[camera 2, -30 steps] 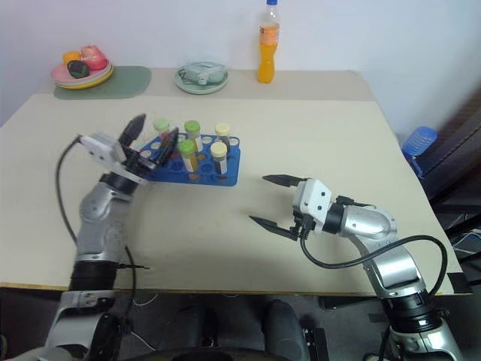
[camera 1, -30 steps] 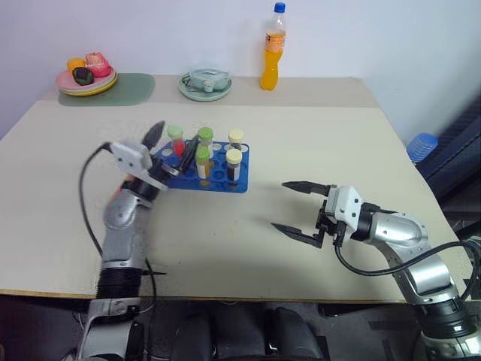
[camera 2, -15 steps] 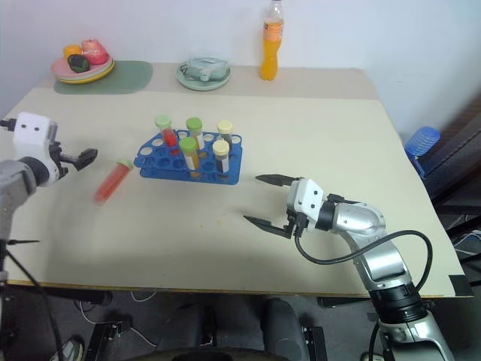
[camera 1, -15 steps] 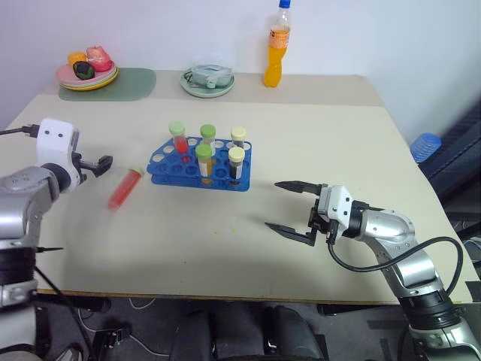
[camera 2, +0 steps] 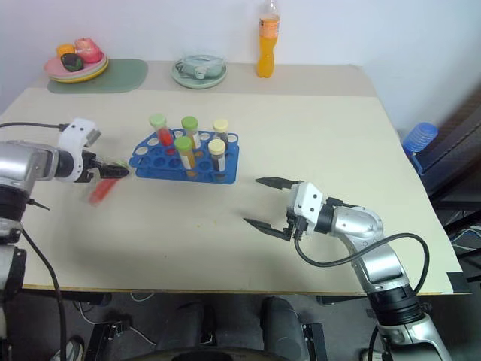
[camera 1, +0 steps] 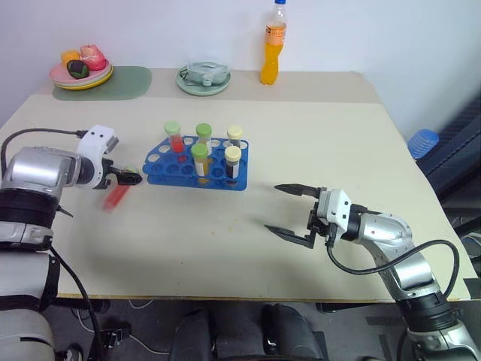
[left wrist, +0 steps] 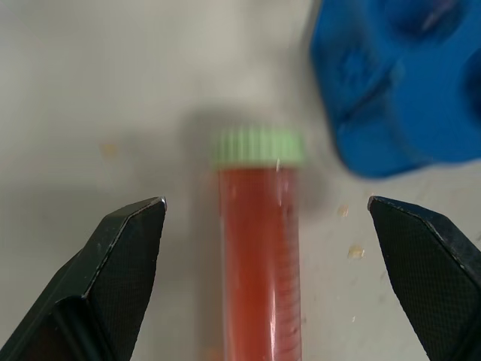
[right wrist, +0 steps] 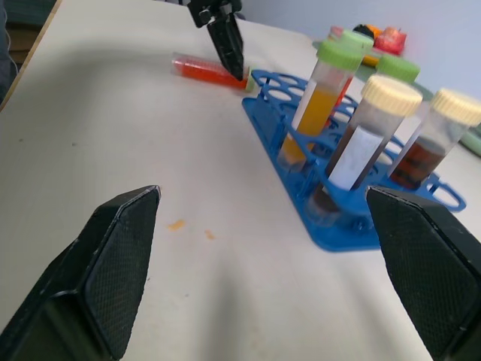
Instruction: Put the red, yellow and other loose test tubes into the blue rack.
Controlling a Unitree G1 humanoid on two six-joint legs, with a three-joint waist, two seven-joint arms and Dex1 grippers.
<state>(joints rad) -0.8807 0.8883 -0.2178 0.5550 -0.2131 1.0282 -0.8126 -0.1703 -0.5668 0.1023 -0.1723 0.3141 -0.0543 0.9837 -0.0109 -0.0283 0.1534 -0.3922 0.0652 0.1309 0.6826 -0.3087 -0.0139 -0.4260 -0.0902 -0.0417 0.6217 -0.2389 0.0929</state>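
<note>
Left claw (left wrist: 263, 226) spread wide, straddling red tube (left wrist: 259, 263) lying flat on desk (camera 1: 338, 150), cap toward blue rack (camera 1: 197, 169), just beside it. Step: pickup approach. Next: lower, pinch tube, upend into free hole. Right claw (camera 1: 289, 212) spread, idle, well apart from rack.

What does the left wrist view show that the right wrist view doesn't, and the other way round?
Left wrist view alone: the loose red tube's green cap, seen close, lying on the table between the left gripper's open fingers.

Right wrist view alone: capped tubes standing upright in the rack, one orange and two dark, plus the right gripper's open fingers.

Both: the red tube lying on the table beside the blue rack.
</note>
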